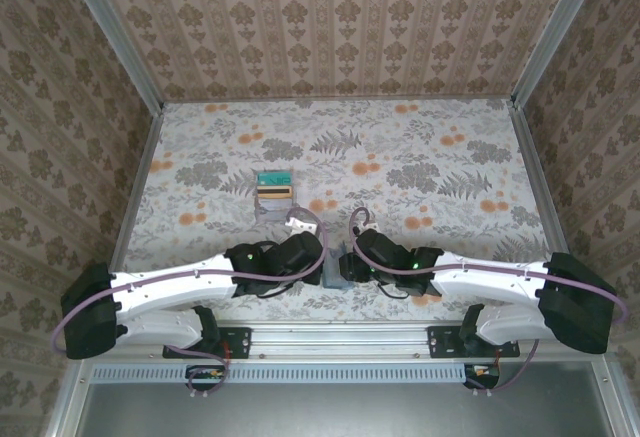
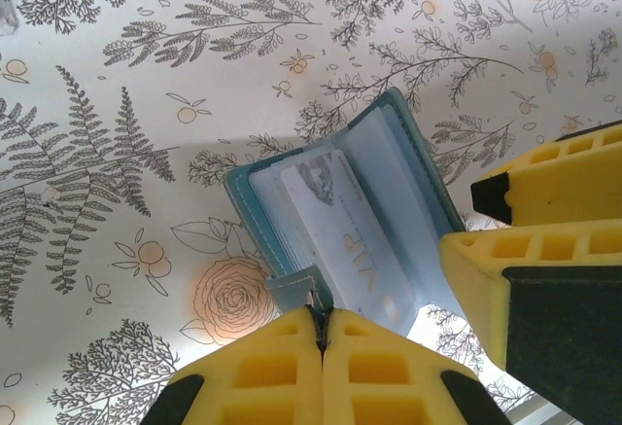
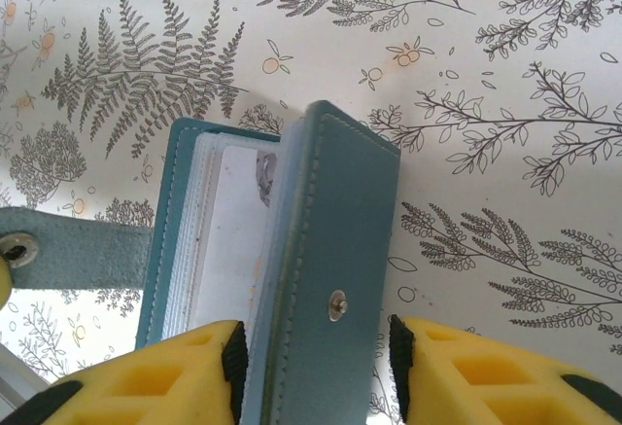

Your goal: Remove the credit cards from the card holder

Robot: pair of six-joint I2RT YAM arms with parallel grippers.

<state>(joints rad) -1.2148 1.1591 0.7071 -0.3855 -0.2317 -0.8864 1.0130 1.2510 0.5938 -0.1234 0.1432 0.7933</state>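
The card holder [image 2: 398,167], dark teal, hangs open between both grippers just above the table's front edge [image 1: 336,275]. My left gripper [image 2: 321,313] is shut on its snap strap [image 2: 292,289]. My right gripper [image 3: 316,362] is partly open around the raised cover [image 3: 335,250], one pad on each side of it. Inside, clear sleeves hold a pale card [image 2: 340,240] with faint lettering. Further back, a teal credit card [image 1: 273,177] and an orange one [image 1: 274,193] lie on a small pale tray.
The right gripper's yellow fingers [image 2: 544,250] crowd the card holder's right side in the left wrist view. The strap's metal snap [image 3: 15,248] sits at the far left in the right wrist view. Patterned walls enclose the floral table [image 1: 420,157].
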